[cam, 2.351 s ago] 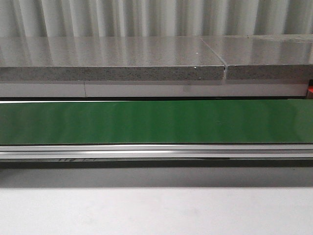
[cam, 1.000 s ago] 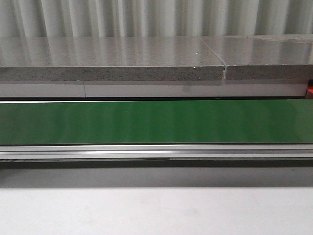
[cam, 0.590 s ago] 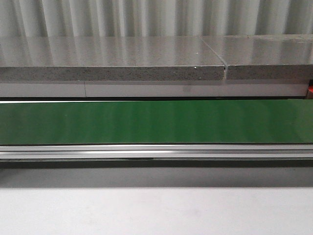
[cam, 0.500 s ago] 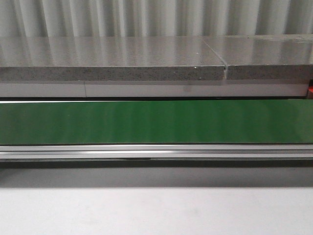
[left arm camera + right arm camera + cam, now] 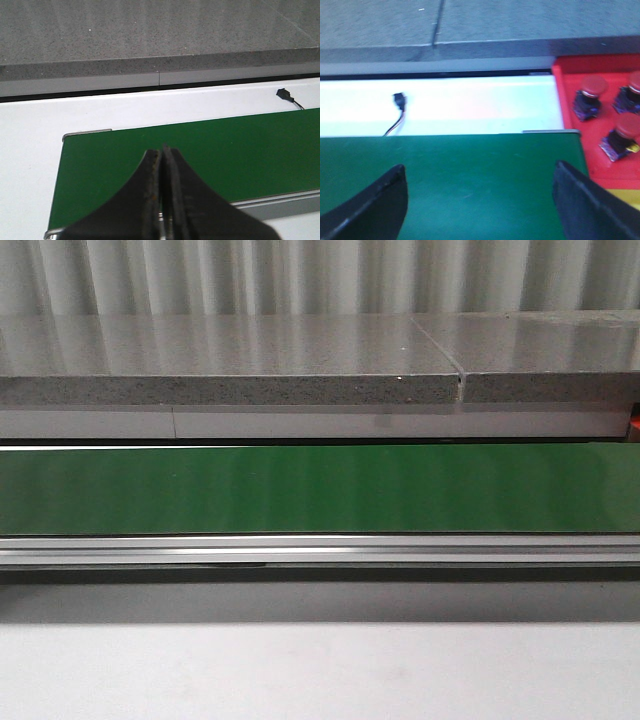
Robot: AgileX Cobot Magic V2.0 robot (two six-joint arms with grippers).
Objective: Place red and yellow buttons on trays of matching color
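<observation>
Awaiting buttons: green belt (image 5: 320,490) carries none. Red tray (image 5: 580,150) beside the belt's end holds three red buttons (image 5: 592,97). Left gripper (image 5: 161,165) fully closed, empty; right gripper (image 5: 480,200) spread wide, empty.

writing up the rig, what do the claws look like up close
Both are dark, near-black. The left claw has two curved fingers that flare wide at the base and taper to a thin tip, with rusty brown specks along the inner edges. Of the right claw only two rounded black fingertips show. No cables or markings visible.
</observation>
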